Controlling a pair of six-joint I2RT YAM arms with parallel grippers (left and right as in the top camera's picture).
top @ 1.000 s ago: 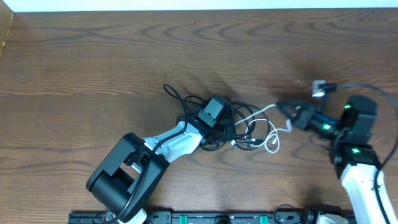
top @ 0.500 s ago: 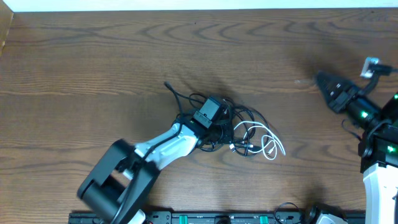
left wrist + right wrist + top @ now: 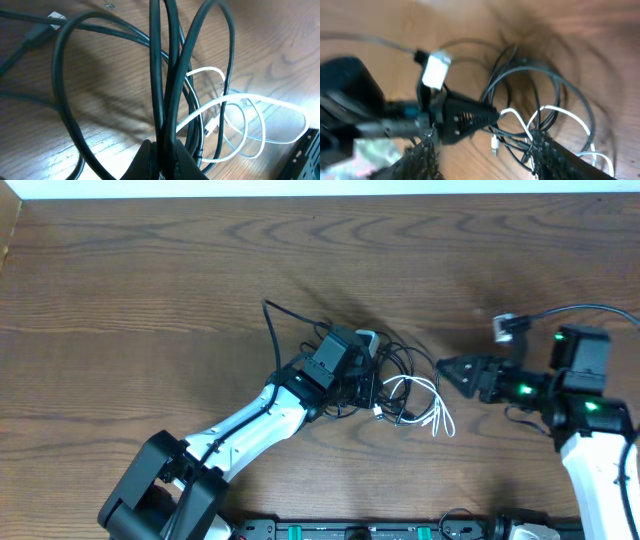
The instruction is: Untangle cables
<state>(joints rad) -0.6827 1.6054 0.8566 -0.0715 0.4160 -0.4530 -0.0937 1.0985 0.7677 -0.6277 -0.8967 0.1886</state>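
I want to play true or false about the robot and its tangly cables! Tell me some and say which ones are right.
1. The left gripper pinches black cables. True.
2. The right gripper holds the white cable. False: it is open and holds nothing. The white cable lies on the table next to it.
3. The white cable's loops cross the black cables. True.
4. The cables lie straight and far apart. False: they are all bunched in one pile in the middle of the table.
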